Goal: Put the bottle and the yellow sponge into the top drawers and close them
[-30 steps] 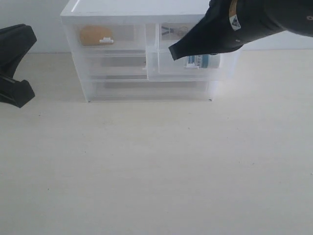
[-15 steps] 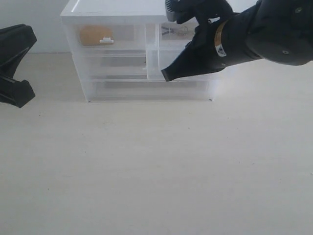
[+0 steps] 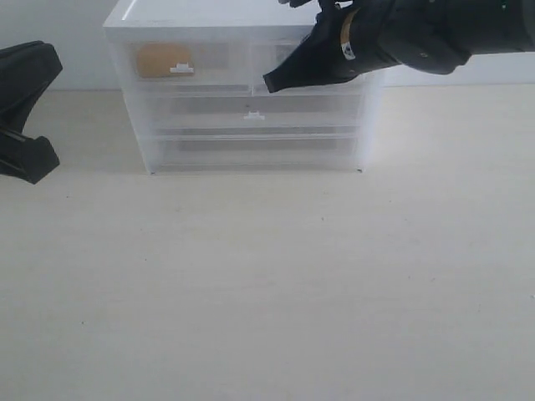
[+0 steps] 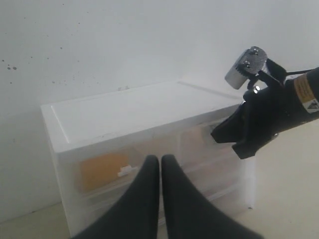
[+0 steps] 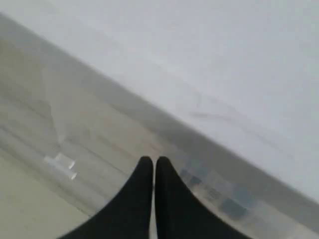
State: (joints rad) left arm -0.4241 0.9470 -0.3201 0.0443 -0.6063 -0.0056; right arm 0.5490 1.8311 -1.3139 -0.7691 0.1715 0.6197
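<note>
The yellow sponge [image 3: 159, 60] lies inside the shut top left drawer [image 3: 213, 57] of the white-topped unit [image 3: 201, 12]; the left wrist view shows the sponge [image 4: 102, 169] through the translucent front. My right gripper [image 3: 274, 82] is shut, its tip against the front of the top right drawer [image 3: 269, 55], which sits flush. The bottle shows only as blurred teal patches [image 5: 219, 196] behind that front, just past the right gripper [image 5: 153, 160]. My left gripper [image 4: 160, 159] is shut and empty. It hangs at the far left [image 3: 42, 159], apart from the unit.
Two wider drawers [image 3: 251, 109] with a small white handle [image 3: 254, 116] sit shut below the top ones. The unit stands at the back of a pale table [image 3: 267, 284] against a white wall. The right arm [image 4: 269, 119] crosses the unit's right end.
The top right drawer stood pulled out with the bottle in it; it is now pushed in flush. My right gripper moved down and back toward the unit. The left arm stayed still.
</note>
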